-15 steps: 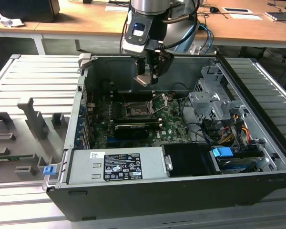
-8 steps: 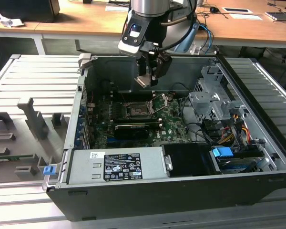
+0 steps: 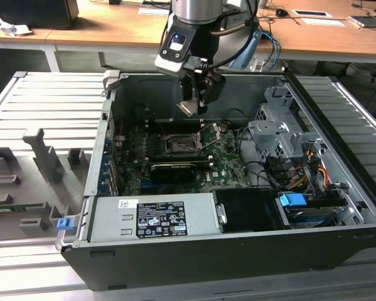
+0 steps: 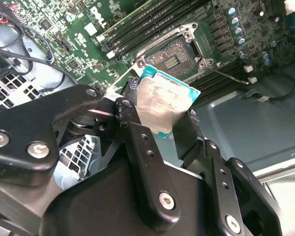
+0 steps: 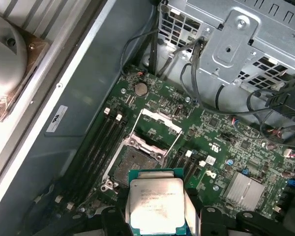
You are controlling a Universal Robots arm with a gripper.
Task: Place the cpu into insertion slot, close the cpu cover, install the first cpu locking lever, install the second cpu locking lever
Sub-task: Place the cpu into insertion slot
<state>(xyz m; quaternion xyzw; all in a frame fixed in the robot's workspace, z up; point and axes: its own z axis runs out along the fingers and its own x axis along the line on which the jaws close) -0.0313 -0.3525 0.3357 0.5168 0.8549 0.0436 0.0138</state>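
Running this one remotely, so here's how it sits, big stuff first. One open computer case [image 3: 238, 251] lies on the slatted counter [image 3: 44, 100], with one green motherboard [image 3: 229, 164] on its floor. On the board there's one insertion slot [image 5: 132, 164], bare with nothing seated in it. Its one cpu cover [image 5: 161, 121] is flipped up and open on the right side of the slot. I count two thin locking levers [image 4: 227, 76], one on each side of the slot, both swung free. The tool [image 3: 197, 103] is spread wide on the cpu [image 5: 156, 206], fingers on two opposite edges, metal top facing the first wrist view. Just the one chip and the one arm. The bit that matters: the chip hangs in the air inside the case, well apart from the board, and the slot lies below it. In both wrist views the slot shows just beyond the chip's edge, so I'd judge it's not squarely over the slot yet.
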